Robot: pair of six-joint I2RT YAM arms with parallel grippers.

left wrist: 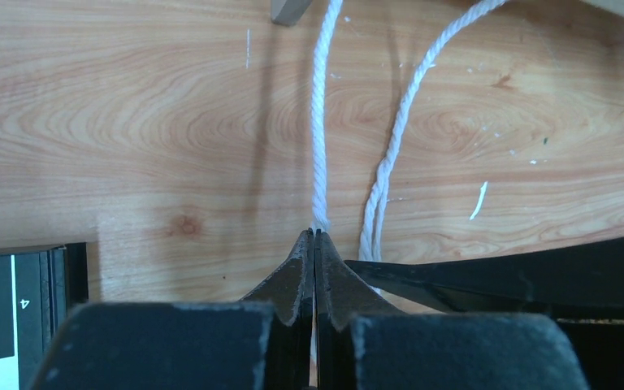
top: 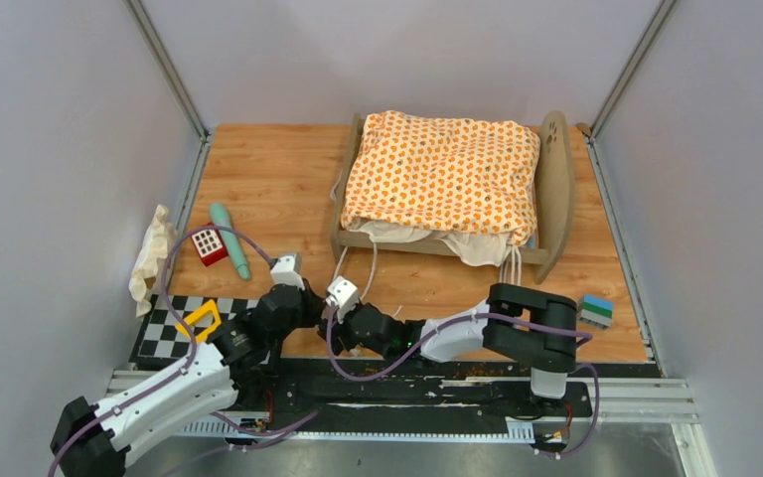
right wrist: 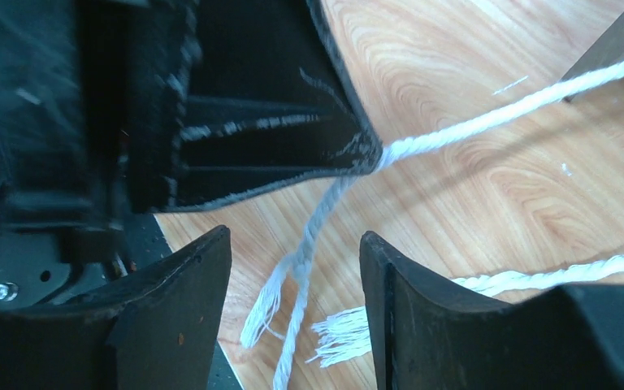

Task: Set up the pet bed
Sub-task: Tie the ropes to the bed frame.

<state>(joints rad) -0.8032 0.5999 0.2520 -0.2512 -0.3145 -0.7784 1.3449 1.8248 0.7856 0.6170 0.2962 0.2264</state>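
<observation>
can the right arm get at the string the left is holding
Probably yes: the right fingers stand open around the string, close to where the left fingers pinch it; nothing lies between.

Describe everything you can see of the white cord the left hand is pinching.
The white cord is thin twisted rope, cotton-like. It runs straight from beside a leg of the pet bed over the wooden tabletop to the left hand, shut on it. Beyond the pinch its frayed end hangs between the open fingers of the right hand. A second, doubled cord lies beside it.
</observation>
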